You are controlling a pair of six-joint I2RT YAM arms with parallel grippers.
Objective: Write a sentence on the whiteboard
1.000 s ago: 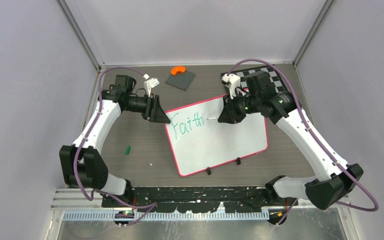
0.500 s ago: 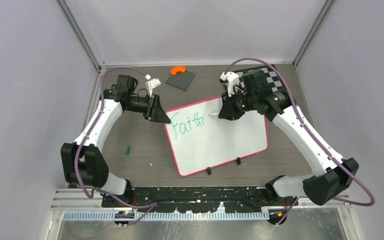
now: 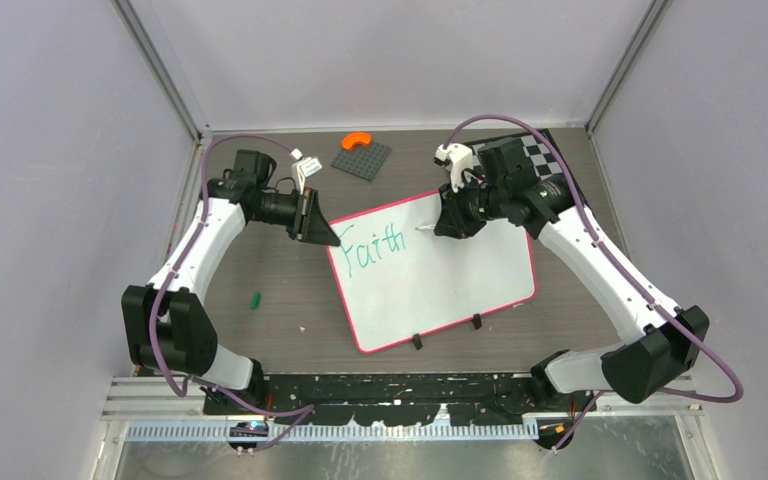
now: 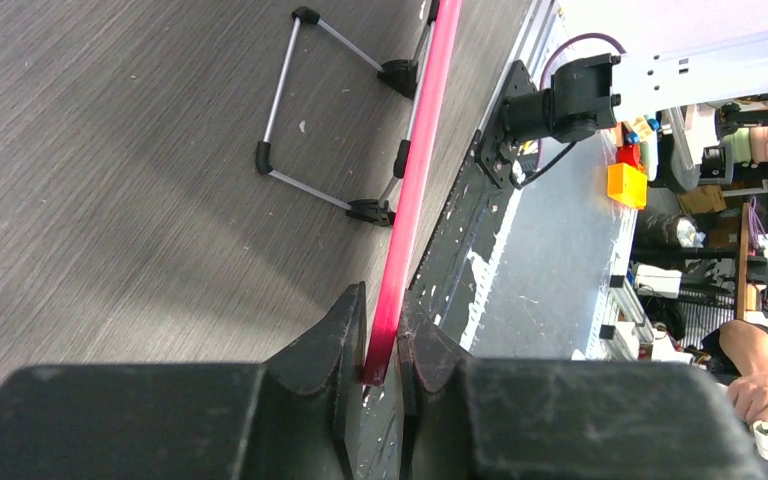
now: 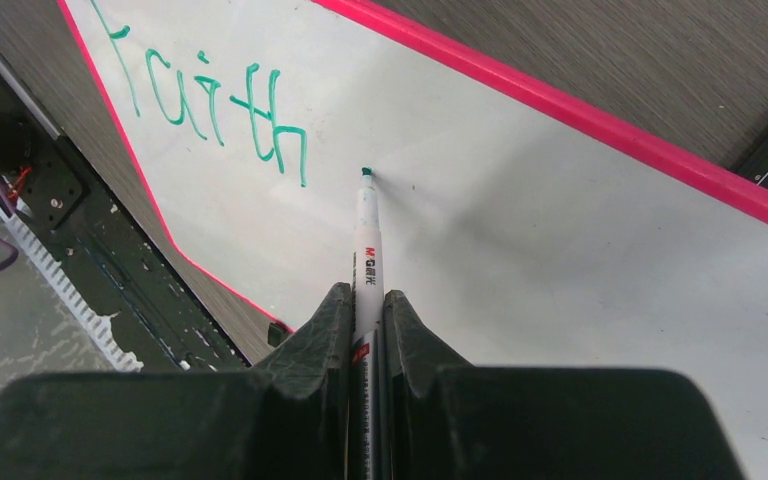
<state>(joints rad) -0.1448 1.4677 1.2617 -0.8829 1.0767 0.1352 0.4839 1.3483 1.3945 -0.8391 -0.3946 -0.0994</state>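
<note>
The whiteboard (image 3: 440, 290) lay askew on the worktop (image 3: 260, 270), its rim (image 4: 412, 200) pinched in the left arm's jaws, the right arm's jaws pinching a marker (image 5: 366, 250) tipped just past "Faith" (image 3: 375, 243); if that rim hold slipped, the board could skid and spoil the next word.

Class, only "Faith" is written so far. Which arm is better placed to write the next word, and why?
Right. The right gripper holds the marker, tip beside "Faith" on the whiteboard; the left gripper is clamped on the board's pink rim.
</note>
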